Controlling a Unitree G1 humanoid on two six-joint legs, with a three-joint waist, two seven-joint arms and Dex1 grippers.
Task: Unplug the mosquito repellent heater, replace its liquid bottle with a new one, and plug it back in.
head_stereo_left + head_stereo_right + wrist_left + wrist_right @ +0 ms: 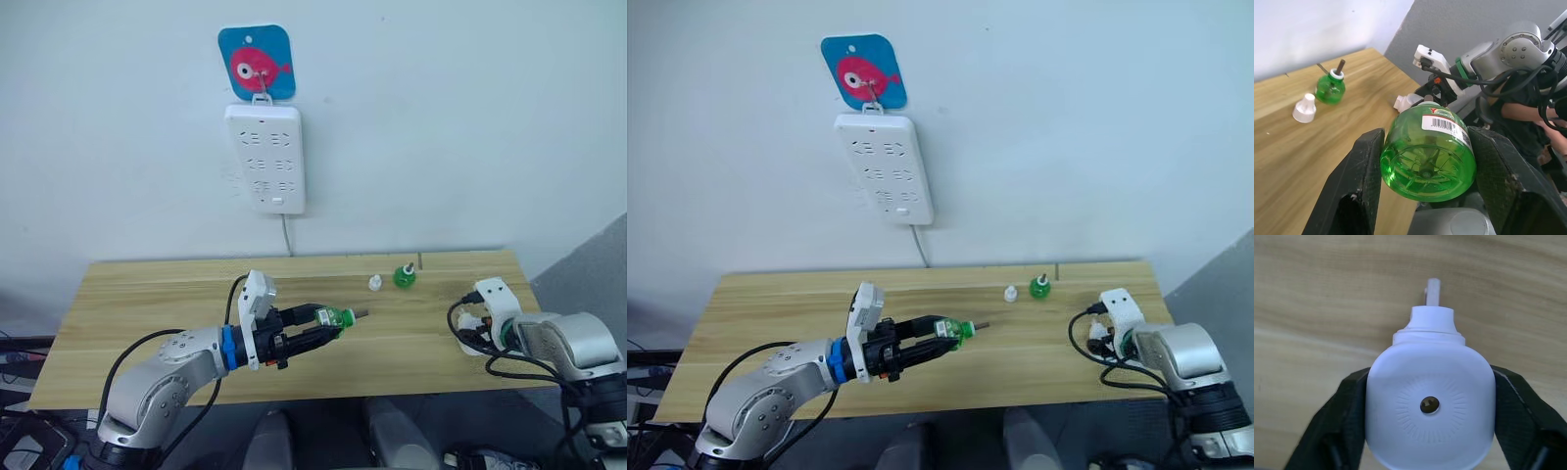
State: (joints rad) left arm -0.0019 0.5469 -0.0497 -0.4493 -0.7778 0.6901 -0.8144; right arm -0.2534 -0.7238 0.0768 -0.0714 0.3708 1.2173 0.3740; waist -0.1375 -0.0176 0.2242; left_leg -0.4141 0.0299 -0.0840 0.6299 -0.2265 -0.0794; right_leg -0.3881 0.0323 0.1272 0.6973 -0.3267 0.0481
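Observation:
My left gripper (328, 323) is shut on a green liquid bottle (336, 317), held on its side above the middle of the wooden table (147, 313), wick pointing right. In the left wrist view the bottle's base (1427, 156) sits between both fingers (1359, 181). My right gripper (474, 324) hovers low over the table's right end and is opening around the white mosquito repellent heater (1430, 406), whose round vented top faces the wrist camera, prongs pointing away. A second green bottle (404, 276) with a dark wick stands at the table's far edge, with a small white cap (374, 283) beside it.
A tall white power strip (266, 157) hangs on the wall from a blue fish hook (257, 64) above the table's middle, its cable dropping behind the table. A grey surface (588, 264) lies past the table's right end.

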